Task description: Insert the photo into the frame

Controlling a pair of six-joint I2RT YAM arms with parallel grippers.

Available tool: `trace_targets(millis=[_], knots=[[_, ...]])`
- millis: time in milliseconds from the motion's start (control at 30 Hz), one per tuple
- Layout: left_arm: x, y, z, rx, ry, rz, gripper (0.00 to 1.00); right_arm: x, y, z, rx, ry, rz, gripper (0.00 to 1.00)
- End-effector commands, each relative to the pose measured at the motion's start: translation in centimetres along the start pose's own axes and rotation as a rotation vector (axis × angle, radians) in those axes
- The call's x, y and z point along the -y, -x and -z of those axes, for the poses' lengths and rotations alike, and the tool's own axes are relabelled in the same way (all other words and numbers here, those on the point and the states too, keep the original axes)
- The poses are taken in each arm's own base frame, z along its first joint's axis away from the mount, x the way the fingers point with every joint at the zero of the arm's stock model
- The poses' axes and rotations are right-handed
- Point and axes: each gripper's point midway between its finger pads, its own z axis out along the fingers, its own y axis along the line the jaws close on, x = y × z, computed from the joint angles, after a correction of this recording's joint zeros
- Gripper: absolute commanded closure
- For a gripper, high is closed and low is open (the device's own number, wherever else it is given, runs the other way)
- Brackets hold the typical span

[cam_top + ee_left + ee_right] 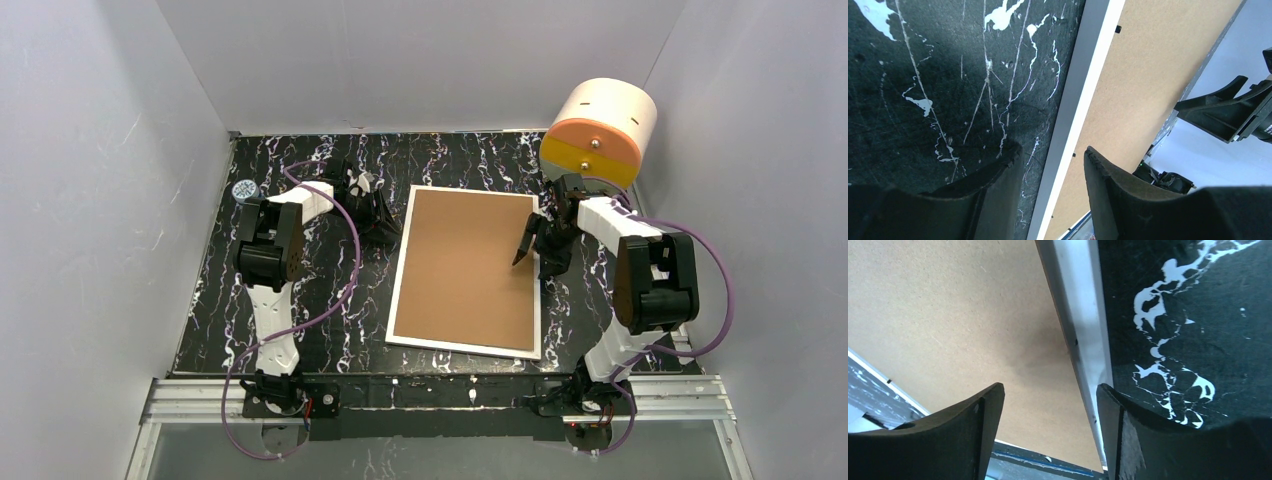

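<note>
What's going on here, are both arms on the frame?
The frame lies flat in the middle of the table, brown back facing up. The left tool is part open just outside the frame's left rim, and the right tool is open astride its right rim. Neither looks clamped on it. The photo shows in no view, so I cannot tell whether it is already inside. A white-and-orange drum sits at the far right.

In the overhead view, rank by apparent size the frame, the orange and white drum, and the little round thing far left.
Largest: the frame.
Then the drum, clearly smaller.
Smallest by far: the little round thing.
</note>
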Motion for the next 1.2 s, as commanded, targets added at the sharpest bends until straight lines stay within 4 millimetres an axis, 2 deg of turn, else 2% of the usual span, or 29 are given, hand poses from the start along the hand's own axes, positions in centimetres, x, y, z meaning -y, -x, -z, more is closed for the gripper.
trace_targets(millis=[0, 167, 267, 433, 700, 933, 1167], knots=[[-1.7, -0.7, -0.5, -0.018, 0.079, -0.009, 0.53, 0.4, 0.9, 1.6, 0.062, -0.04, 0.026, 0.23], [-1.5, -0.6, -0.5, -0.018, 0.075, -0.011, 0.53, -0.2, 1.2, 1.8, 0.088, -0.011, 0.021, 0.26], [-1.2, -0.5, -0.4, -0.02, 0.063, -0.014, 0.52, -1.0, 0.7, 1.6, 0.053, 0.037, 0.031, 0.34], [-0.8, -1.0, -0.4, -0.037, 0.032, -0.016, 0.49, -0.6, -0.5, 0.6, -0.001, 0.042, 0.025, 0.32], [-0.5, -1.8, -1.0, -0.065, 0.012, -0.018, 0.46, -0.2, -0.6, -0.5, -0.031, 0.032, 0.031, 0.32], [-0.6, -3.2, -2.4, -0.107, 0.031, -0.015, 0.46, -1.6, -0.4, -1.0, -0.028, 0.124, 0.062, 0.45], [-0.8, -3.8, -3.4, -0.131, 0.043, -0.015, 0.49, -4.0, 1.0, 0.4, 0.068, 0.247, 0.15, 0.5]])
